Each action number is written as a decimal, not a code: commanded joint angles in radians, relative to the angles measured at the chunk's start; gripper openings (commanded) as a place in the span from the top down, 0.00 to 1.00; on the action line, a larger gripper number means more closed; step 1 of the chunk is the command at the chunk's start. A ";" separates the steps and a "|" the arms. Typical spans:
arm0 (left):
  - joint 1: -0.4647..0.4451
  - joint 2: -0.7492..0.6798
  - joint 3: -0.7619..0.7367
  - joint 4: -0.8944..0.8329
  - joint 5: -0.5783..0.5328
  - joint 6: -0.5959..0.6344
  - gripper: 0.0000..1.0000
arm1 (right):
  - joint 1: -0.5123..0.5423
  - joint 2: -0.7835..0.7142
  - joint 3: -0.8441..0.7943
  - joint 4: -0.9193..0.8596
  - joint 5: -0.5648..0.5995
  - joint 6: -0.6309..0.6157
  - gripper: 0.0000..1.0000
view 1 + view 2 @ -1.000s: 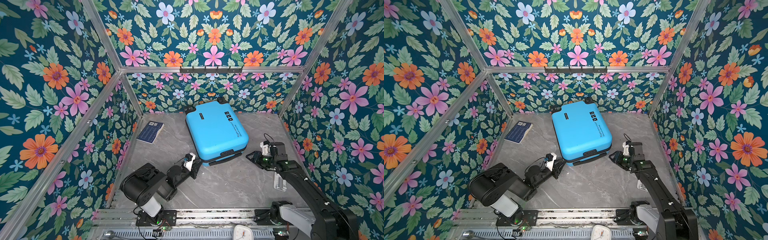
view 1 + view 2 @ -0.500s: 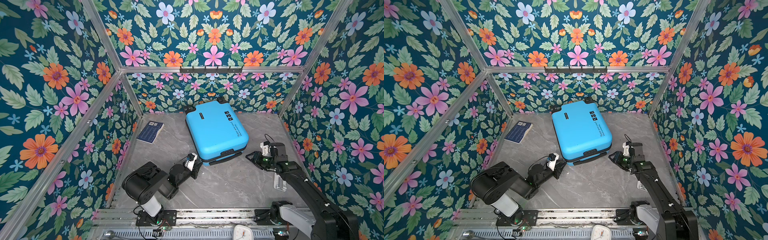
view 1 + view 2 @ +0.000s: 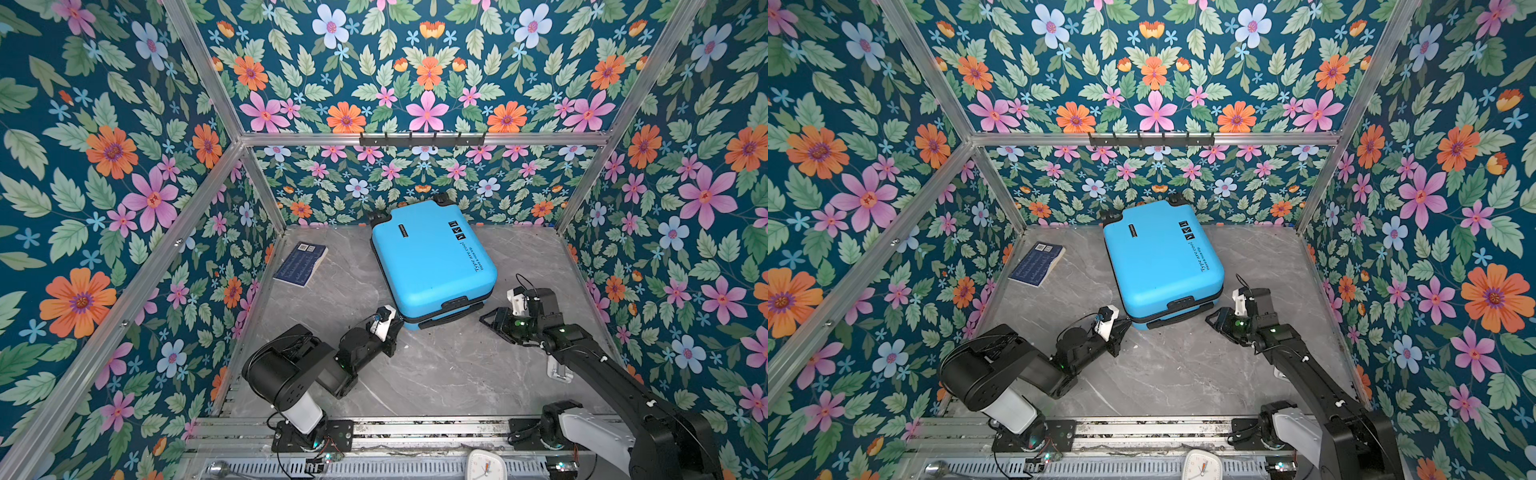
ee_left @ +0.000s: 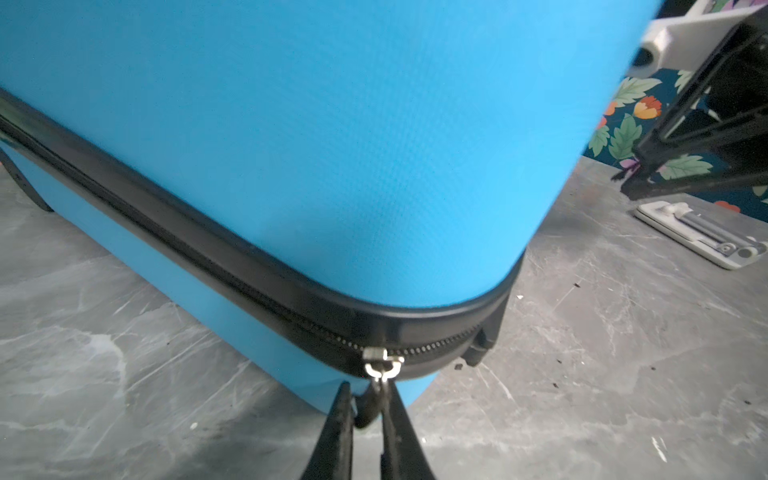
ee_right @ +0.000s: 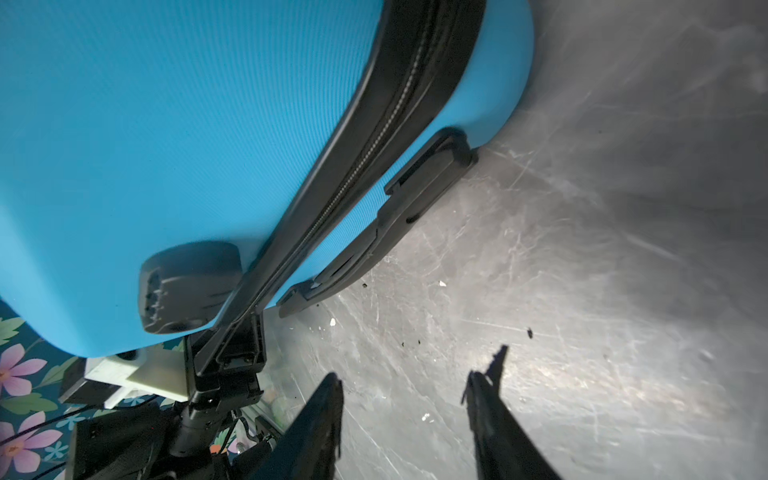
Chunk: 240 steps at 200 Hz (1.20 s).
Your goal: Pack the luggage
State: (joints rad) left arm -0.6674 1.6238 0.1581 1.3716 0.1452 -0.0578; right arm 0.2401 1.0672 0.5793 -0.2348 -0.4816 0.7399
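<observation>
Your grey surface (image 3: 436,370) carries the closed blue luggage (image 3: 432,257), lying flat toward the back middle. Your right claw (image 5: 405,380) hangs spread apart, gripping nothing, just beside the luggage's near edge. Your left claw (image 4: 369,399) is clenched on the zipper pull (image 4: 374,392) at its near corner.

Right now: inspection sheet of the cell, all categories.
Surface: grey marbled tabletop, scratched, with scattered dark crumbs.
Job's things: luggage lying flat, lid down; zipper pull at its near corner.
Clutter: blue book by the left wall; white flat device under the right arm; white clock at the front edge.
Grippers: left gripper shut on the zipper pull; right gripper open, empty, beside the luggage.
Cables: black cable loop at the right wrist; loose wires at the left base.
Surroundings: floral walls, aluminium frame, black hook rail on the back wall.
</observation>
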 commanded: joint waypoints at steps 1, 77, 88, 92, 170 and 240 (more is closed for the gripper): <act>0.000 -0.012 0.007 0.042 -0.047 0.028 0.91 | 0.049 0.020 -0.012 0.082 0.061 0.079 0.49; 0.001 -0.101 0.013 -0.097 0.002 0.056 1.00 | 0.166 0.117 -0.135 0.481 0.197 0.340 0.51; -0.001 -0.115 0.014 -0.128 0.008 0.057 1.00 | 0.187 0.136 -0.137 0.515 0.227 0.357 0.52; -0.001 -0.120 0.015 -0.139 0.010 0.058 1.00 | 0.194 0.145 -0.140 0.532 0.234 0.363 0.53; -0.018 -0.133 0.038 -0.222 0.023 0.062 1.00 | 0.218 0.281 -0.203 0.849 0.300 0.466 0.54; -0.028 -0.121 0.051 -0.233 0.022 0.061 1.00 | 0.220 0.396 -0.220 1.011 0.339 0.509 0.53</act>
State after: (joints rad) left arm -0.6903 1.5013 0.2005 1.1305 0.1474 -0.0010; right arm 0.4580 1.4235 0.3649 0.6670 -0.1673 1.2232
